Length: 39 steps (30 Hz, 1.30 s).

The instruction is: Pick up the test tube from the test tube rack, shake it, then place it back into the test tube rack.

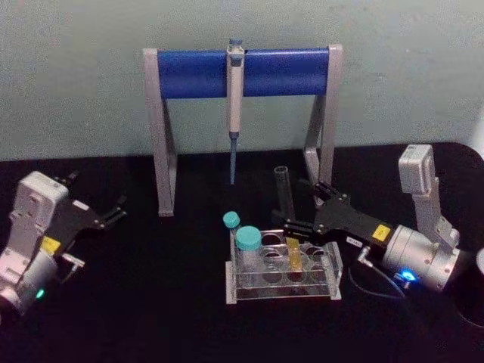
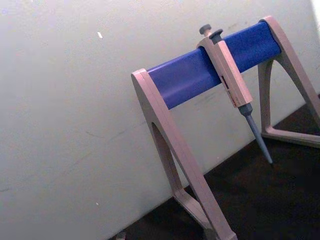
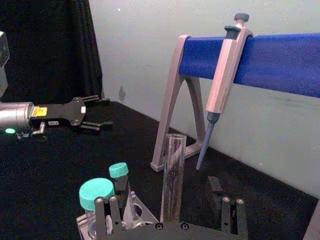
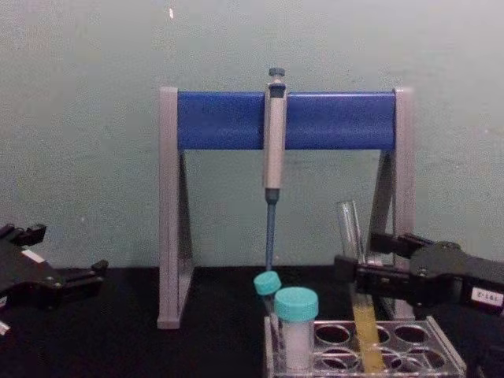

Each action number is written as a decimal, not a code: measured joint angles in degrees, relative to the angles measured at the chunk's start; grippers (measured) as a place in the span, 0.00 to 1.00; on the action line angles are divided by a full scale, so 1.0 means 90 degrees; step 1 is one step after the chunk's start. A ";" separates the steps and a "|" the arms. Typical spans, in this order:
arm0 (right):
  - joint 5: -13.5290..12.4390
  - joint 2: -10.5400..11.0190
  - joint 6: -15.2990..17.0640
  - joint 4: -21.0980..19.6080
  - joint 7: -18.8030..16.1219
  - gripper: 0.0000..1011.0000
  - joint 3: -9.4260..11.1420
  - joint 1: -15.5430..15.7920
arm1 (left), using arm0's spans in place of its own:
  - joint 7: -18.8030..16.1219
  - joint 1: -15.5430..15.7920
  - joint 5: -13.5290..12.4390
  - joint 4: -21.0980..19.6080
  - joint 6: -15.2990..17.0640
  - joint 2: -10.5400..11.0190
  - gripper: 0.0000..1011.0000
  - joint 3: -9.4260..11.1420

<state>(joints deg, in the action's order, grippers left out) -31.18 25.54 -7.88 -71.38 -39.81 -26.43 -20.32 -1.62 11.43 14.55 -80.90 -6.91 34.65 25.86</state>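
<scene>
Head view first: I have the right gripper [image 1: 291, 224] reaching in from the right to the test tube [image 1: 285, 203], which stands in the test tube rack [image 1: 283, 271] near the table's middle, its yellow liquid down among the holes. Its jaws sit on either side of the glass above the rack; whether they press it I cannot tell from up here. Two teal-capped tubes [image 1: 243, 236] occupy the rack's left end. My left gripper [image 1: 113, 213] rests far off at the left, jaws apart and empty.

Left wrist view gives me the pipette stand [image 2: 200, 95] with the pipette [image 2: 231, 82] hanging off its blue bar.

Right wrist view shows the test tube [image 3: 172, 177] upright between my spread fingers [image 3: 105, 215], a gap on each side.

Chest view: the test tube [image 4: 356, 276] tilts slightly in the rack [image 4: 370, 346], the right gripper [image 4: 358, 272] level with its middle.
</scene>
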 joint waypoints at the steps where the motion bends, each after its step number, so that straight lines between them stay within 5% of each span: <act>1: 0.0009 0.0003 -0.0017 -0.0015 0.0012 0.99 0.0006 0.0009 | 0.0000 0.0000 0.0000 0.0000 0.0000 0.0000 0.99 0.0000; 10: 0.0033 0.0021 -0.0182 -0.0272 0.0232 0.99 0.0190 0.0188 | 0.0000 0.0000 0.0000 0.0000 0.0000 0.0000 0.99 0.0000; 19: 0.0306 -0.0114 -0.0339 -0.1117 0.1731 0.99 0.0843 0.0809 | 0.0000 0.0000 -0.0001 -0.0001 0.0000 0.0000 0.99 0.0000; 25: 0.1033 -0.0343 0.0056 -0.1467 0.3159 0.99 0.1090 0.1127 | 0.0000 0.0000 0.0000 0.0000 0.0000 0.0000 0.99 0.0000; 29: 0.1382 -0.0446 0.0385 -0.1492 0.3689 0.99 0.1131 0.1206 | 0.0000 0.0000 0.0000 0.0000 0.0000 0.0000 0.99 0.0000; 39: 0.1664 -0.0632 0.1007 -0.1289 0.4109 0.99 0.1233 0.1327 | 0.0000 0.0000 0.0000 0.0000 0.0000 0.0000 0.99 0.0000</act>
<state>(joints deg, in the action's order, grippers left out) -16.21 19.85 1.18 -82.98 -2.83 -15.33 -8.38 -1.62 11.43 14.55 -80.90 -6.91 34.65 25.86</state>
